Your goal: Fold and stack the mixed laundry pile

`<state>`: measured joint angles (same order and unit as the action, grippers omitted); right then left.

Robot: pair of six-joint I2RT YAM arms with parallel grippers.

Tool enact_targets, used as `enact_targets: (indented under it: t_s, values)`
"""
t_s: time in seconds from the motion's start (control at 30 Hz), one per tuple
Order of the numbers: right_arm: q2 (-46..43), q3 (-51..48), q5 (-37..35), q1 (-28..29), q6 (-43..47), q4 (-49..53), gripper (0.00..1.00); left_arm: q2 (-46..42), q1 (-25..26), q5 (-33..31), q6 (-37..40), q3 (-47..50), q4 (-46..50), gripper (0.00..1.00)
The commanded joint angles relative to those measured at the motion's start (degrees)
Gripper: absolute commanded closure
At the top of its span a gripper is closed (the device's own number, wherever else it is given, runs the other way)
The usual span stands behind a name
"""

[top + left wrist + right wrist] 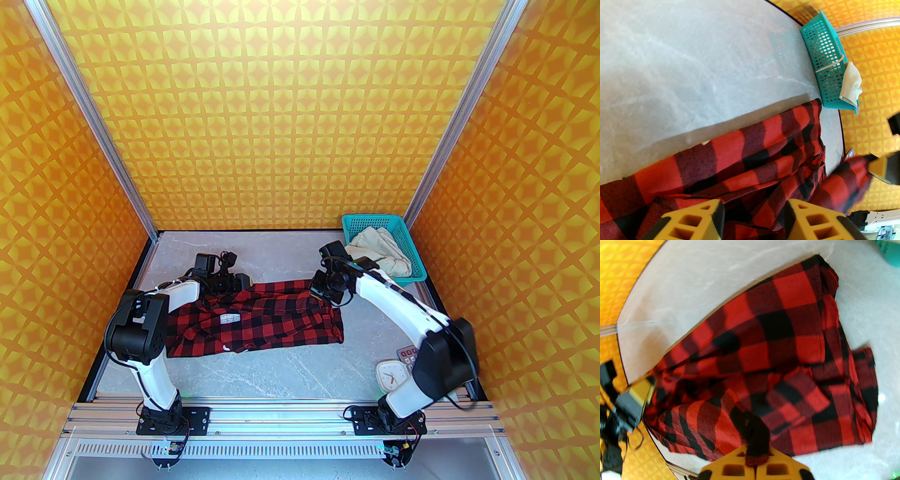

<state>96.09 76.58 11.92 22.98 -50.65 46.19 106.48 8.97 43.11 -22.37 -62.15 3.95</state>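
The red-and-black checked shirt lies spread across the middle of the table, its far edge pulled straight between both grippers. At that edge's left end, my left gripper has its yellow fingers apart with bunched shirt cloth between them. My right gripper is at the far right corner, shut on a pinched fold of the shirt, which sits between its fingertips. The cream trousers lie crumpled in the teal basket, one corner hanging over its rim.
The teal mesh basket stands at the table's far right corner against the orange wall. A white clock and a small keypad device lie by the right arm's base. Bare grey tabletop runs in front of the shirt.
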Motion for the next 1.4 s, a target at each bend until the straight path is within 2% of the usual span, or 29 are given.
enact_targets:
  t_s: [0.0, 0.13, 0.23, 0.3, 0.4, 0.57, 0.67, 0.8, 0.9, 1.1, 1.37]
  values:
    - [4.7, 0.5, 2.9, -0.9, -1.4, -6.4, 0.83, 0.1, -0.8, 1.7, 1.0, -3.3, 1.6, 0.52]
    - [10.9, 2.8, 3.0, -1.8, -1.2, -9.0, 0.68, -0.8, -1.2, 1.6, 1.2, -4.6, 2.5, 0.52]
    - [14.1, 5.3, 2.8, -2.1, 3.2, -9.3, 0.65, -2.7, -2.0, 1.6, 1.4, -4.5, 3.2, 0.52]
    - [13.9, 6.1, 1.6, -2.2, 8.1, -8.8, 0.61, -4.9, -2.8, 1.6, 1.9, -3.9, 4.4, 0.52]
    - [11.3, 8.7, -1.7, -2.0, 17.1, -2.1, 0.56, -9.7, -4.4, 1.5, 2.4, -1.8, 6.3, 0.52]
    - [3.9, 8.2, -14.7, -1.0, 36.1, 8.0, 0.45, -20.1, -5.3, -0.8, 3.1, 5.1, 9.6, 0.52]
    - [-1.3, 2.6, -15.5, 0.0, 53.8, 5.4, 0.47, -24.8, -5.1, -1.6, 1.3, 9.7, 9.8, 0.53]
    - [-10.6, -11.7, -7.9, 3.7, 81.4, -4.4, 0.48, -30.1, -5.1, -4.0, -0.9, 14.5, 10.0, 0.53]
    - [-12.1, -16.7, -5.7, 5.4, 92.6, -9.9, 0.49, -30.6, -5.0, -4.0, -1.9, 15.8, 9.9, 0.53]
    - [-6.1, -16.5, -9.1, 7.4, 104.4, -13.5, 0.51, -30.8, -5.1, -4.0, -2.6, 17.6, 9.3, 0.53]
    - [1.2, -13.6, -13.2, 7.3, 109.3, -16.4, 0.61, -30.4, -5.1, -4.0, -2.7, 19.3, 9.1, 0.53]
